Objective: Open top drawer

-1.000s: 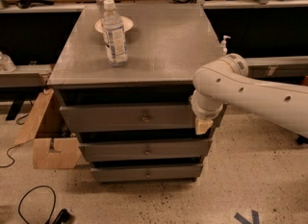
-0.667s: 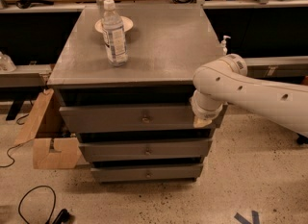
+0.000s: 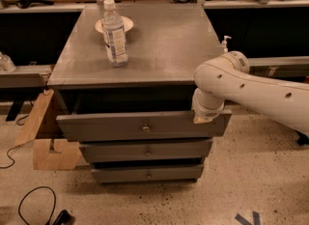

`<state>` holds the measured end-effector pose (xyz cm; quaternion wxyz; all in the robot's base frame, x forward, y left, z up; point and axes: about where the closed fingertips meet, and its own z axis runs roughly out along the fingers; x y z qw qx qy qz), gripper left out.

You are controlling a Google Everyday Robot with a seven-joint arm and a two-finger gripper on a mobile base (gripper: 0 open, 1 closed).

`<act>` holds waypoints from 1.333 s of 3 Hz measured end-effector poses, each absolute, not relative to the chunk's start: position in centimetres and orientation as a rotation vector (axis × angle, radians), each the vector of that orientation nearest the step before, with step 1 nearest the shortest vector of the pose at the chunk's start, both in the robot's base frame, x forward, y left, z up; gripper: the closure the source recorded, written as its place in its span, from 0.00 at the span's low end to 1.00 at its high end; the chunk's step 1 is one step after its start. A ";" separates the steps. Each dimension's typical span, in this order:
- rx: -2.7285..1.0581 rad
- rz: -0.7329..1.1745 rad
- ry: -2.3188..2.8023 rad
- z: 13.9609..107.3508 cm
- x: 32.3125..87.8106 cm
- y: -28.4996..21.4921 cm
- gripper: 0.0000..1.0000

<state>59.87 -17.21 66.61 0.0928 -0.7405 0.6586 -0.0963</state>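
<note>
Slipping is the risk: the robot's claw (image 3: 204,118) sits at the right end of the wide grey top drawer (image 3: 120,125), partly open under the front edge of the grey counter (image 3: 169,50); its hold I cannot tell.

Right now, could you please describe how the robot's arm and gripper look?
The arm is a thick, cream-white tube with rounded joints and small dark dots along it; no cables show. The gripper, at the right upper edge of the top drawer, shows only a tan tip.
</note>
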 end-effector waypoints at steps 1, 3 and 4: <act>-2.198 -0.286 1.955 67.2 59.9 -17.2 1.00; -2.177 -0.285 1.978 67.6 58.3 -17.4 1.00; -2.139 -0.278 2.022 68.2 55.1 -17.8 1.00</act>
